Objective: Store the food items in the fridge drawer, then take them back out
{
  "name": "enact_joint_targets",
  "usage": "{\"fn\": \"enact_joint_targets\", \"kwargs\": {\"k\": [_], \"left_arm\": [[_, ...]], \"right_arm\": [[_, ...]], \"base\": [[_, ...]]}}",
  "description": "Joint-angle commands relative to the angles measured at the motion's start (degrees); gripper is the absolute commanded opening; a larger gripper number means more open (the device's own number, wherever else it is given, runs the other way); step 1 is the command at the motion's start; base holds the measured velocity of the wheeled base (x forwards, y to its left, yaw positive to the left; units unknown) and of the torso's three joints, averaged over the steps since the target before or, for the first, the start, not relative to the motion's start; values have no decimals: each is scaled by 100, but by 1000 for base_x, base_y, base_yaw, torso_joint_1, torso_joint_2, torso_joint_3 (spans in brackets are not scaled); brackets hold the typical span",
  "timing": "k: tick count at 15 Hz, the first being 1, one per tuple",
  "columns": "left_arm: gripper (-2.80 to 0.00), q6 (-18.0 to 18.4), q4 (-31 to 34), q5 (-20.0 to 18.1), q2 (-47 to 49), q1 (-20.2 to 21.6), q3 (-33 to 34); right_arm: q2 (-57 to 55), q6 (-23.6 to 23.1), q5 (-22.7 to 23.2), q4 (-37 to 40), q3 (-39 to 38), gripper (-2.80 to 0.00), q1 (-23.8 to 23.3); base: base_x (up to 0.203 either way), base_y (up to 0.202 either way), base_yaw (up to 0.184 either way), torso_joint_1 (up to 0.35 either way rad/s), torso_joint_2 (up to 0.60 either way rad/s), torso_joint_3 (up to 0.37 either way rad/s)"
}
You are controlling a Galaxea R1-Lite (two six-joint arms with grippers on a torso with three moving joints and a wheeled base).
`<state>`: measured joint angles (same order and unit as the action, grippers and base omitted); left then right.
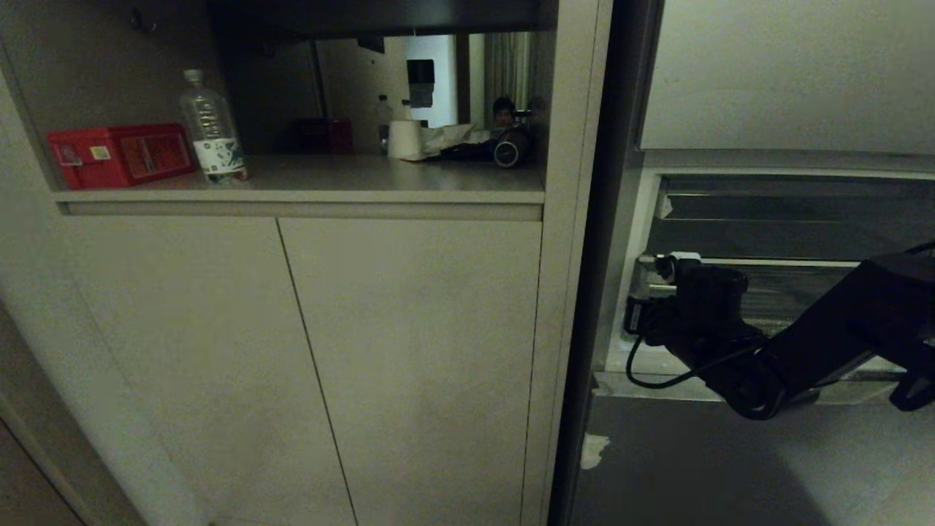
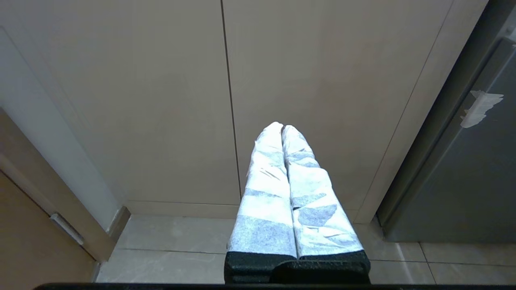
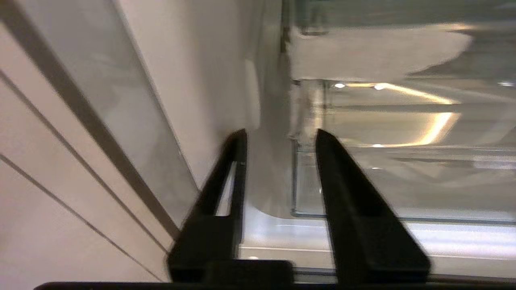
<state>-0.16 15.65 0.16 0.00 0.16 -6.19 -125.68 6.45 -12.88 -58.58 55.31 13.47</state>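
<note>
1. Two arms serve me; in the head view my right gripper (image 1: 646, 296) reaches the left front corner of the fridge drawer (image 1: 767, 292). No food items show.
2. Left wrist view: my left gripper (image 2: 282, 128) hangs before cabinet doors (image 2: 161, 100), its jaws pressed together on nothing.
3. Right wrist view: my right gripper's jaws stand part-spread around the drawer's corner wall. I judge this clear plastic stiff, light and slippery; grip the front rim.
</note>
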Motion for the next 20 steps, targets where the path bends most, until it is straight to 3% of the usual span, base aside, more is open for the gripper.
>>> {"fn": "enact_joint_targets", "kwargs": {"k": [1, 7, 15, 19, 20], "left_arm": [[-280, -2, 8, 2, 9, 2, -2], [-280, -2, 8, 2, 7, 2, 4], [-280, -2, 8, 2, 9, 2, 4], [-280, -2, 8, 2, 9, 2, 4], [-280, -2, 8, 2, 9, 2, 2]], "right_arm": [[0, 6, -12, -49, 41, -280, 33], [60, 11, -30, -57, -83, -280, 29], [1157, 26, -39, -84, -1384, -280, 11], [1092, 75, -39, -99, -1435, -280, -136], [1036, 78, -31, -141, -1428, 0, -184]], "base": [[0, 0, 0, 0, 0, 0], [0, 0, 0, 0, 0, 0], [0, 0, 0, 0, 0, 0], [0, 0, 0, 0, 0, 0], [0, 0, 0, 0, 0, 0]]}}
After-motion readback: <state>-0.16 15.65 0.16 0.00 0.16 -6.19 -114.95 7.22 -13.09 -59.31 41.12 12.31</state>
